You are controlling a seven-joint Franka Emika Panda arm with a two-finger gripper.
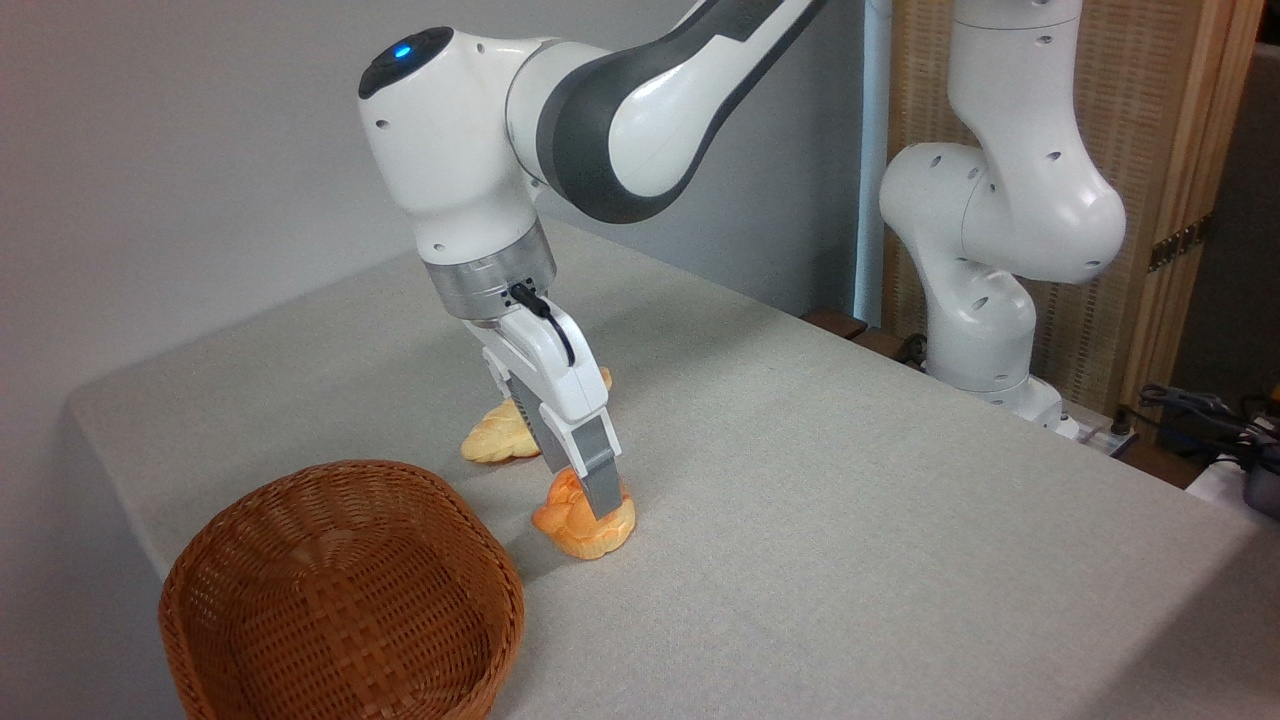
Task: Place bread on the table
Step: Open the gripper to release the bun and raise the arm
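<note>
The bread (598, 536), a small orange-golden knotted bun, rests on the grey cloth of the table (860, 480) just right of the basket. My gripper (585, 495) has just opened and let go of it. Its two fingers stand wide apart on either side of the bun's knotted top, and the near finger (603, 480) covers part of the bun. The bun's underside touches the cloth.
A brown wicker basket (340, 590) with nothing in it stands at the front left, close to the bun. A paler braided bread (495, 438) lies on the cloth behind the gripper. The arm's white base (990, 330) stands at the table's far right edge, with cables (1200, 410) beside it.
</note>
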